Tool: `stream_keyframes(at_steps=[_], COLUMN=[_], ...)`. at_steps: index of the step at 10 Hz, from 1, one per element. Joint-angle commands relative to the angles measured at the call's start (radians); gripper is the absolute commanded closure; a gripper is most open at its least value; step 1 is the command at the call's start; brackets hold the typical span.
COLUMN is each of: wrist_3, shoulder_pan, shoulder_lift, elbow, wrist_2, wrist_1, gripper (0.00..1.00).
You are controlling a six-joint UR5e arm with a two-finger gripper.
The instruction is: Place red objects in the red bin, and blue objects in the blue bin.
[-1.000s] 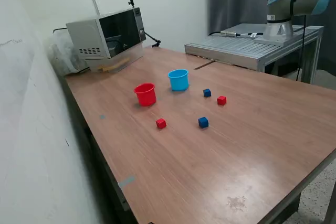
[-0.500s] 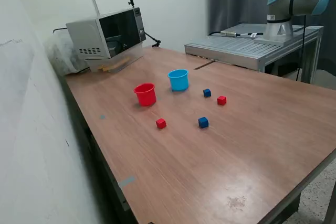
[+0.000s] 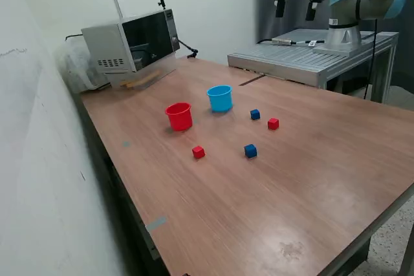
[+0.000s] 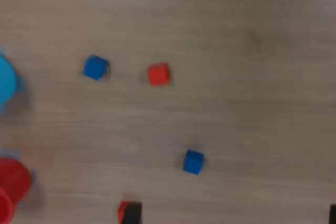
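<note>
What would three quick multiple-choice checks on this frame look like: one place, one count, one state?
1. Where is the gripper?
A. High above the table, off towards the exterior view's right
B. Inside the red cup
C. Touching a cube

2. How many small cubes lie on the table?
A. Two
B. Four
C. Six

3. What is in the cups?
A. One cube each
B. Nothing that shows
C. All the cubes

Answers:
1 A: the gripper hangs high, near the arm's metal platform.
2 B: red cubes and blue cubes lie on the table.
3 B: no cube shows in the red cup or the blue cup; all four lie outside.
</note>
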Motion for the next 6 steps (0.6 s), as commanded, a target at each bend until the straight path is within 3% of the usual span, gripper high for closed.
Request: stream_keyframes(at_steps=[1,5,6], wrist_3=[0.037,0.024,-0.009], shoulder_pan=[-0.005,-0.008,-0.017], shoulder_lift=[0.199,0.357,0.407], elbow=[-0.104,-0.228,-0.294], wrist_2=[0.045,0.047,0.047], wrist_1=[-0.092,-0.117,-0.115], gripper=[0.00,0.00,0.00])
